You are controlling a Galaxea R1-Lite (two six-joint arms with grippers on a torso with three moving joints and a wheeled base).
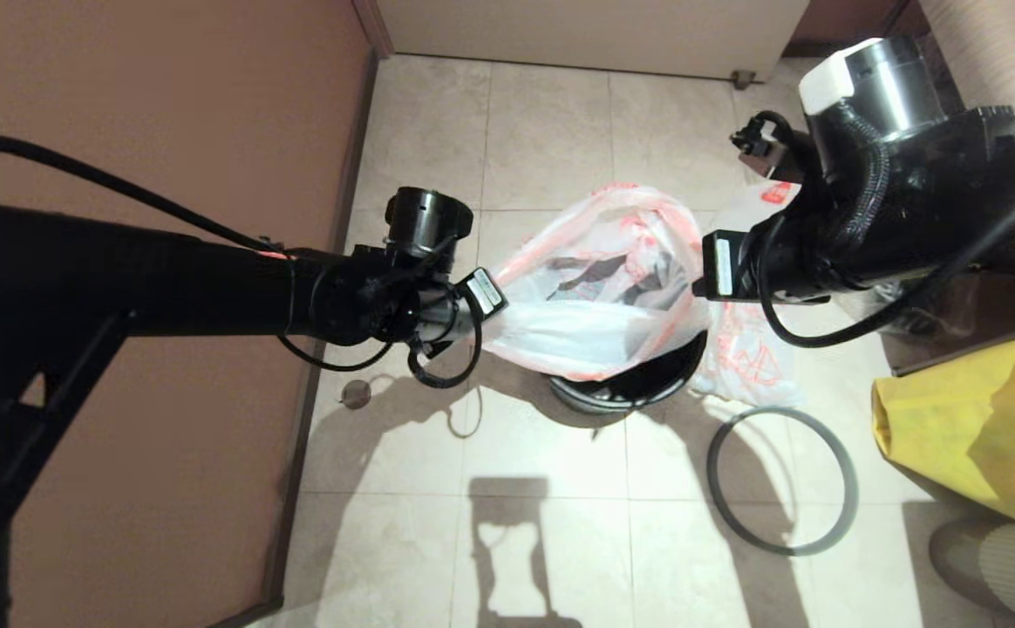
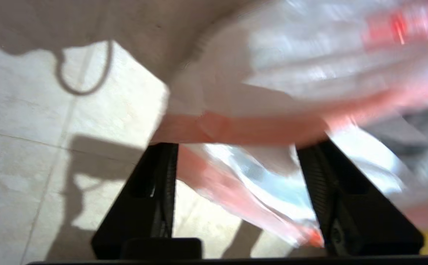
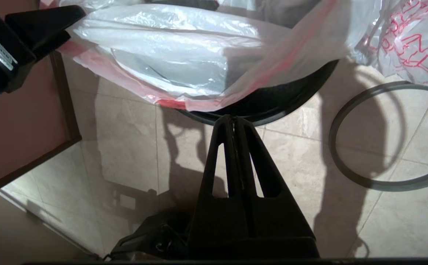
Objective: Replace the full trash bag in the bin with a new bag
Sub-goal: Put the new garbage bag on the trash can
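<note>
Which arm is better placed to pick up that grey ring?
Right, probably: the grey ring lies right of the bin, near the right gripper, which is shut but empty. The open left gripper is across the bin.

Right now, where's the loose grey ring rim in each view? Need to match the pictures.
Head view: the grey ring rim lies flat on the floor tiles, lower right, beside the bin.
Left wrist view: not in it.
Right wrist view: on the floor at the right edge, partly cut off.
Shared landmark: the new bag, with its red edge, shows in all three.
</note>
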